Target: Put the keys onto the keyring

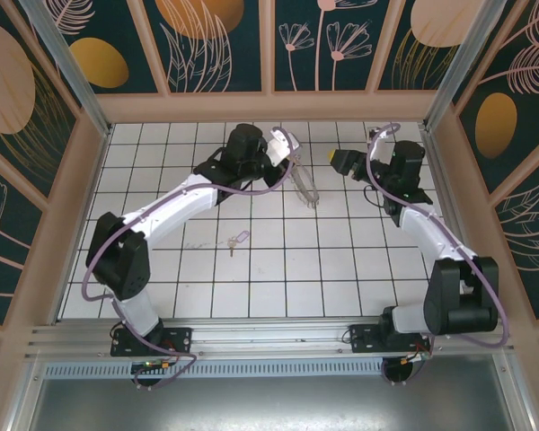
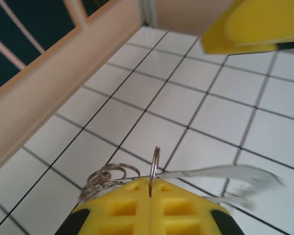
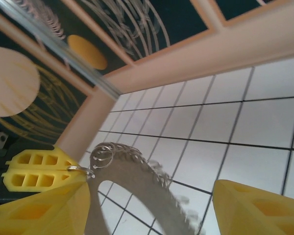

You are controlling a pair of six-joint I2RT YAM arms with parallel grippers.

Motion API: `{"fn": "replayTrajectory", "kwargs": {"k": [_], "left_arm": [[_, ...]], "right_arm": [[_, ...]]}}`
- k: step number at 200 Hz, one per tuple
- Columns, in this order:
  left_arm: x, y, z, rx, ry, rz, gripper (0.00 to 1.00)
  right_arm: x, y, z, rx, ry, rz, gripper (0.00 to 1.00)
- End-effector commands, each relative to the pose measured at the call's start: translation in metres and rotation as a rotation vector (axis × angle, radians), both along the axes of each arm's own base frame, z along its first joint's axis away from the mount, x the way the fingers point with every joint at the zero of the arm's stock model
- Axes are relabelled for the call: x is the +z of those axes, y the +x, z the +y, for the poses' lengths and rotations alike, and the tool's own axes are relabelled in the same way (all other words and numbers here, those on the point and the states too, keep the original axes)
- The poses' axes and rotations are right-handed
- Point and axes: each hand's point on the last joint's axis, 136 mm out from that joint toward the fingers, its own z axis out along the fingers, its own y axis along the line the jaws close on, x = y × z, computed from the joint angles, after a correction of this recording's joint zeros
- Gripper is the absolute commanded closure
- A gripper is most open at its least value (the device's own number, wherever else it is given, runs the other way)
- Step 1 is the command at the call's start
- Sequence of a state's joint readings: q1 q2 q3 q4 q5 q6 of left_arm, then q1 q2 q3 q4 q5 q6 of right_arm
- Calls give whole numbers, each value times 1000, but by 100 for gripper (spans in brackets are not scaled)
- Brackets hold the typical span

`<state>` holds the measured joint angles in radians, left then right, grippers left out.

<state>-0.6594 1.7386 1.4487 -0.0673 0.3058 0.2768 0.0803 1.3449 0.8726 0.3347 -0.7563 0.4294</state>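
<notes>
Keyring (image 3: 132, 170) hangs pinched in the left tool (image 2: 150, 191).

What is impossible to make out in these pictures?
Key, top view: too small to show its teeth.
Keyring, right wrist view: dangling pieces blurred, lower part cut off by the bottom edge.
Left wrist view: left gripper hides the pinched part of the ring; the far side is smeared.

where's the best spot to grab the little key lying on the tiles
Probably the lilac tag, pinched across its width from straight above: the key lies flat on the tiles, so a sideways approach finds no edge, and the tag looks its bigger end.
</notes>
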Motion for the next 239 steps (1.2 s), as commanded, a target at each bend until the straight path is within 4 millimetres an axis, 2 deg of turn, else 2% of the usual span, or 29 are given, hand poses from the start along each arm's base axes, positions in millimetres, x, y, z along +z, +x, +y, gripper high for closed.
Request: {"fn": "replayTrajectory", "kwargs": {"k": [1,31,58,111,189,239], "left_arm": [[50,-37,-7,-176,-139,-59,100],[68,-59,-6,-244,-222,-49,100],[78,-74,-9,-307,-261,-21,100],[77,-87,-13,-386,-283,41,100],[76,-77,-3,-447,-332,152,100],[69,-74,-4,-467,-294,200,100]], "right_arm": [[32,-28,13,107,15,-144,36],[50,-49,20,165,37,-211,39],[61,-60,25,203,36,-258,41],[79,-77,36,274,49,-315,44],[83,-97,54,403,25,-337,45],[89,-99,68,449,12,-347,49]]}}
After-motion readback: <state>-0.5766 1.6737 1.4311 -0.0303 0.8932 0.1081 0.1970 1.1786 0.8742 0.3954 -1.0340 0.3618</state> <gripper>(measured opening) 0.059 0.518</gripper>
